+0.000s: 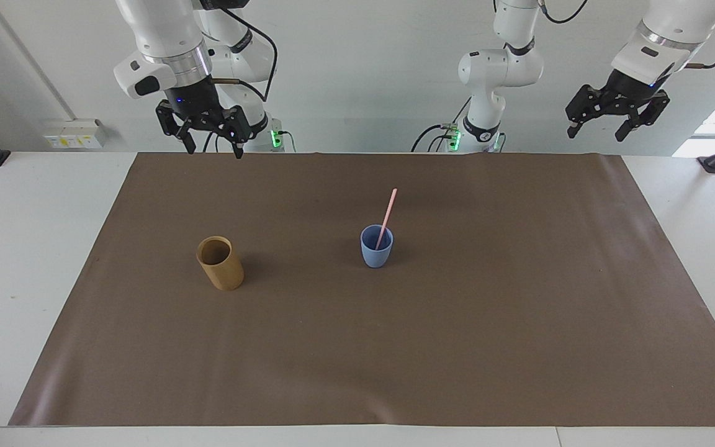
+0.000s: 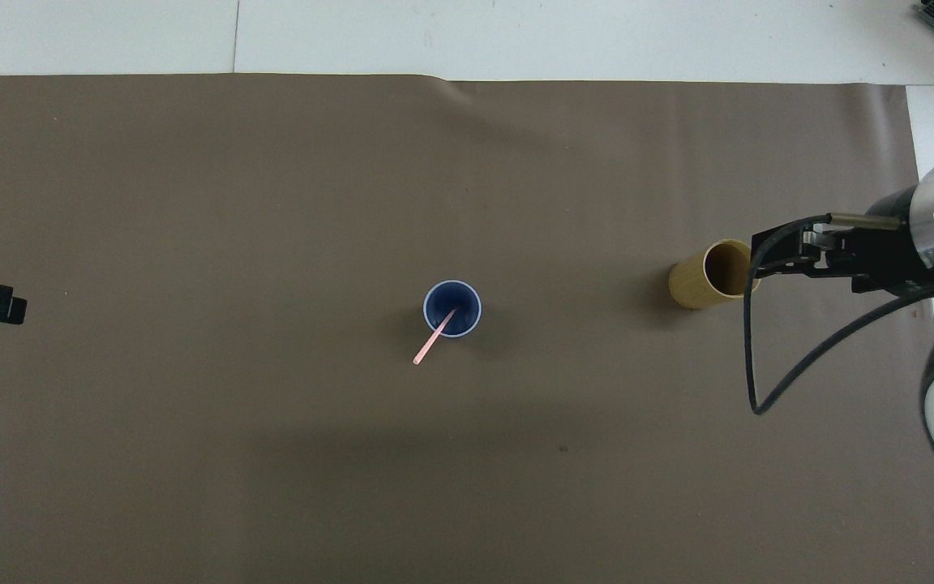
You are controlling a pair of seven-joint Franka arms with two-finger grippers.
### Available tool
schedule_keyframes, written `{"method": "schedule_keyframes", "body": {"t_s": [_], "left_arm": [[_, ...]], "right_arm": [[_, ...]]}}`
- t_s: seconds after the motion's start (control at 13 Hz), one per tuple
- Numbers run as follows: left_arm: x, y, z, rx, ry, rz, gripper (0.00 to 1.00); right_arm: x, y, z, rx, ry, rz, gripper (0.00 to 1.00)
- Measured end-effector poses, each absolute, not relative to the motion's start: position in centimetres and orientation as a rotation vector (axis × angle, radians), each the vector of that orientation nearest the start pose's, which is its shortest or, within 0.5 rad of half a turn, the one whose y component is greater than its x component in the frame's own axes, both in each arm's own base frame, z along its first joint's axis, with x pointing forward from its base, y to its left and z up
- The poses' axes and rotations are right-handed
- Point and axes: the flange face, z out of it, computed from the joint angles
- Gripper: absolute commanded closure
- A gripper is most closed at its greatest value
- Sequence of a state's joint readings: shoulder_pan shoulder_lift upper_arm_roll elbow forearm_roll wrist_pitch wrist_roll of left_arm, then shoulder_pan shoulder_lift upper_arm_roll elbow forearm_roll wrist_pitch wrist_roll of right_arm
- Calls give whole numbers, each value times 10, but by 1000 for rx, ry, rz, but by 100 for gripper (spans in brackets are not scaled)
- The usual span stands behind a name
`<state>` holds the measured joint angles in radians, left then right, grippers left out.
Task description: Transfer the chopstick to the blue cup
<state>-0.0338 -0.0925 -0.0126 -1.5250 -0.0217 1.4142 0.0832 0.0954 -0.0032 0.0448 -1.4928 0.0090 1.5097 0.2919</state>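
Already the brown mat [image 1: 519,347] carried the tan holder [image 1: 220,263] and the blue cup [image 1: 376,246], the chopstick [image 1: 386,217] leaning inside. Both the right gripper [image 1: 208,131] and left gripper [image 1: 617,113] hung raised, open, empty. A bump might tip the cup.

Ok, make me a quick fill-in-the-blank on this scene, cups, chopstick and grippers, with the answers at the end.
1. The chopstick stands leaning inside the ____ cup.
2. The tan holder stands toward the ____ arm's end of the table.
3. The right gripper holds ____.
4. The left gripper, raised at its own end, has its fingers ____.

Missing words: blue; right; nothing; open
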Motion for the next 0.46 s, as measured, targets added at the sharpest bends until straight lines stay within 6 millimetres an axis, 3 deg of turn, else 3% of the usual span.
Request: {"method": "schedule_keyframes", "body": {"t_s": [0.23, 0.46], "left_arm": [[507, -26, 681, -3155, 210, 28, 0], [507, -26, 681, -3155, 210, 28, 0]], "right_arm": [[544, 53, 656, -3121, 253, -11, 0], [544, 40, 656, -3121, 271, 3, 0]]}}
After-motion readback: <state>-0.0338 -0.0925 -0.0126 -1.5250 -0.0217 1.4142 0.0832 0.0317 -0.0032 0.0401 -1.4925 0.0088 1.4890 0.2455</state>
